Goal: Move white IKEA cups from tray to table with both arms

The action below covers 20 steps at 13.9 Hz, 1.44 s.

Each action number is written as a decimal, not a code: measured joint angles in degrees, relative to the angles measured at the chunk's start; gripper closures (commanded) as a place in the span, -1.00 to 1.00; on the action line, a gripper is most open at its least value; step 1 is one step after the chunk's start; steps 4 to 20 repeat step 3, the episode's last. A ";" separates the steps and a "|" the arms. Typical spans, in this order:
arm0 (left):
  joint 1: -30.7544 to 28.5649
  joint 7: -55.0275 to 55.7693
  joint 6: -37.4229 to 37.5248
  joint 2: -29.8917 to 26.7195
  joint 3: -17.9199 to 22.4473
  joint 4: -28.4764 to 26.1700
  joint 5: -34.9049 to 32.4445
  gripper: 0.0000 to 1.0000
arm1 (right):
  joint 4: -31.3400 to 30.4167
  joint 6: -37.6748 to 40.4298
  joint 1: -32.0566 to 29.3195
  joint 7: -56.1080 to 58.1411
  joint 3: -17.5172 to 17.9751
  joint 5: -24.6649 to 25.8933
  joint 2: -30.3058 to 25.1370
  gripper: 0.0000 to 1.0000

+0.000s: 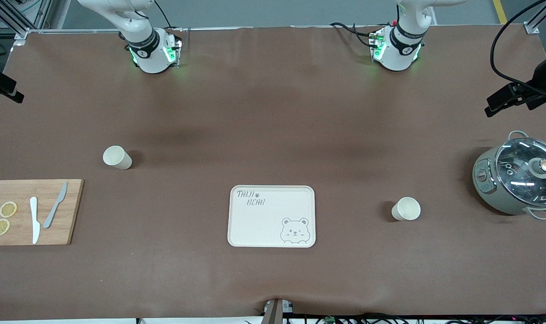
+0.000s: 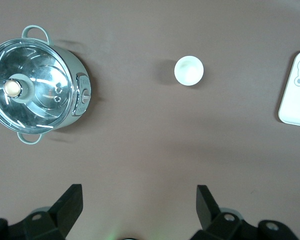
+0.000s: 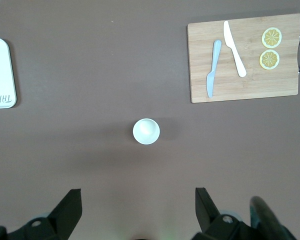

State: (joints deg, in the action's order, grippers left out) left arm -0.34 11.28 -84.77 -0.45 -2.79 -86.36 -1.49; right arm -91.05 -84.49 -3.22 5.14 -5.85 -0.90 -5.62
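I'm looking at both cups already off the tray (image 1: 271, 216), which is sitting bare mid-worktop (image 1: 273, 112), near the front camera's edge. One white cup (image 1: 117, 157) is standing on the worktop toward the right arm's end, farther from the front camera than the cutting board (image 1: 32, 211) with its two knives and lemon slices. The other white cup (image 1: 406, 209) is standing toward the left arm's end, between the tray and the lidded pot (image 1: 518, 176). Both are upright, mouths pointing straight up, long axis vertical, round rims showing full circles in the wrist views. I'm seeing the left tool (image 2: 137, 200) hanging high with fingers spread wide, gripping nothing, its cup (image 2: 189, 70) well clear of the fingers and off to one side of the tool's line, tray-ward. The right tool (image 3: 137, 200) is likewise wide open and empty, its cup (image 3: 146, 131) lying almost dead ahead between the fingers' line but well apart. Each arm is plainly the nearer one to its own cup. I'm judging the task done: nothing is left on the tray, so no further grasp is called for, only parking the arms.
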 measured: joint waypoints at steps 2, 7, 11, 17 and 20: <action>0.04 0.00 0.01 0.00 -0.01 0.02 0.00 -1.00 | 0.00 0.00 -0.22 0.00 0.00 0.00 0.04 -1.00; 0.05 0.00 0.01 0.00 -0.02 0.04 0.00 -1.00 | 0.00 0.00 -0.23 0.00 0.00 0.00 0.04 -1.00; 0.05 0.00 0.01 0.00 -0.02 0.04 0.00 -1.00 | 0.00 0.00 -0.23 0.00 0.00 0.00 0.04 -1.00; 0.05 0.00 0.01 0.00 -0.02 0.04 0.00 -1.00 | 0.00 0.00 -0.23 0.00 0.00 0.00 0.04 -1.00; 0.05 0.00 0.01 0.00 -0.02 0.04 0.00 -1.00 | 0.00 0.00 -0.23 0.00 0.00 0.00 0.04 -1.00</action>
